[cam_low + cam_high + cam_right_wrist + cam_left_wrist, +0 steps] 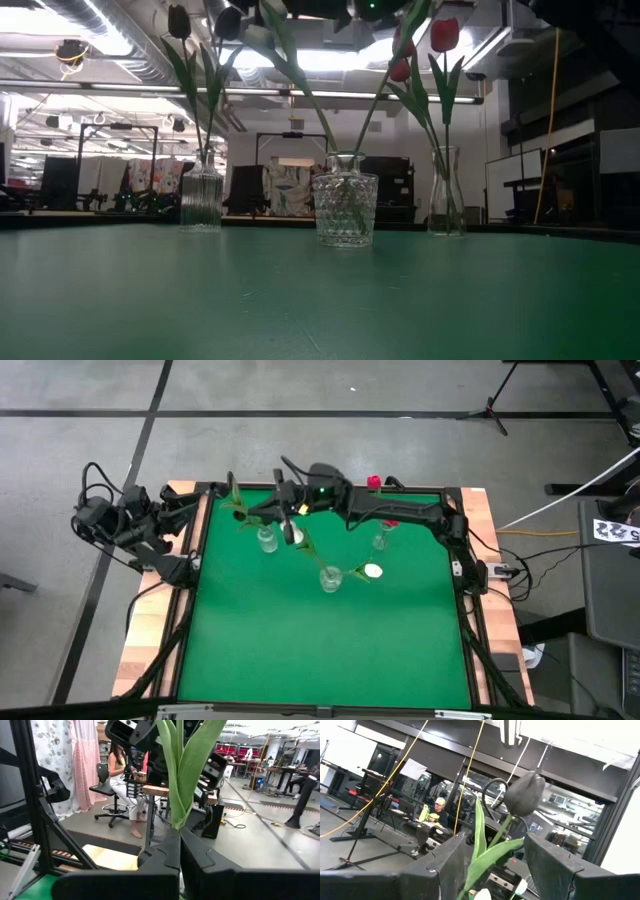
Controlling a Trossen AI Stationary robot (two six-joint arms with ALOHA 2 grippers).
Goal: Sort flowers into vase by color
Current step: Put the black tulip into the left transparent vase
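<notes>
Right pincer (180,832) is up over the far half of the surface (300,650), clamped tight on a green flower stem (175,775). The broad leaves stand straight up out of the closed fingers. The head of that flower is out of the wrist view, so its colour can't be called from there.

In the high view the right arm reaches in from the far right corner and ends just above the left glass vase (200,200), toward the far left of the surface.

Over to the left pincer (492,845): fingers half open, gripping nothing. A black tulip (525,795) stands in the gap between them, head above the fingertips. Its stem and leaf run down the middle without touching either finger. The left arm itself is bunched up at the far left corner.

Three vases stand in a loose row across the far half. The left vase carries two black heads on tall stems. The cut-glass middle vase (345,210) sits nearer the centre, with stems fanning out to both sides and a white tulip (372,570) leaning out toward the right edge. The right vase (445,205), slim and clear, holds the red tulips (445,35), upright and close together.

Beyond the surface, a person (120,775) sits on a chair at a desk. Another person (439,807) shows far back in the room.
</notes>
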